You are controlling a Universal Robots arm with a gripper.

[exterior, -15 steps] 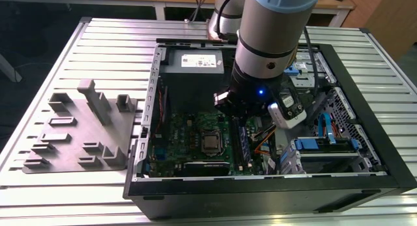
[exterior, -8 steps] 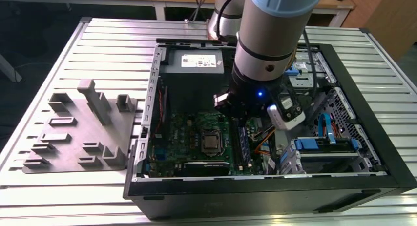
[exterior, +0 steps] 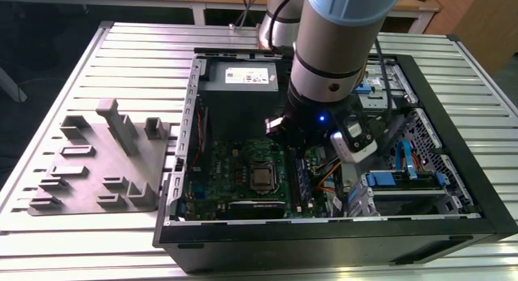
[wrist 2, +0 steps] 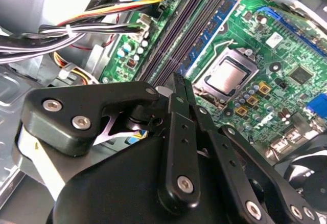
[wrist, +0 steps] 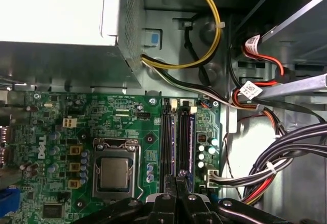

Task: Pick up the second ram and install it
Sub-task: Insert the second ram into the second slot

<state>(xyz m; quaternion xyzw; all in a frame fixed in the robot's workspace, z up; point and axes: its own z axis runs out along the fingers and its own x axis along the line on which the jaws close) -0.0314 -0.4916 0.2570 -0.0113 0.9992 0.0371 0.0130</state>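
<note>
The exterior view gives me the whole setting. At the exterior view's left, one flat grey plastic fixture (exterior: 97,172) lies on the ribbed aluminium table (exterior: 145,56), with three taller uprights at its far side and lower blocks nearer. Just beside it to the right stands one open black computer case (exterior: 324,244). Its green motherboard (exterior: 235,159) faces up with one square silver processor (exterior: 261,178) in its socket. My grey-and-blue arm (exterior: 336,50) reaches down into the case just right of the processor. Blue plastic drive brackets (exterior: 404,178) sit further right.

The first wrist view adds what my arm covers there. I see one pale metal power-supply box (wrist: 61,14), then two long black slot rails (wrist: 167,142) side by side right of the processor, then one looping yellow cable (wrist: 214,29).

The second wrist view looks along my black metal gripper (wrist 2: 176,98). Its two fingers are drawn in tight on each other, with no memory stick seen between them. They hang in line with the rails, over their near end. I cannot tell whether they touch one. The curved edge of one black fan (wrist 2: 306,178) lies beyond the processor.
</note>
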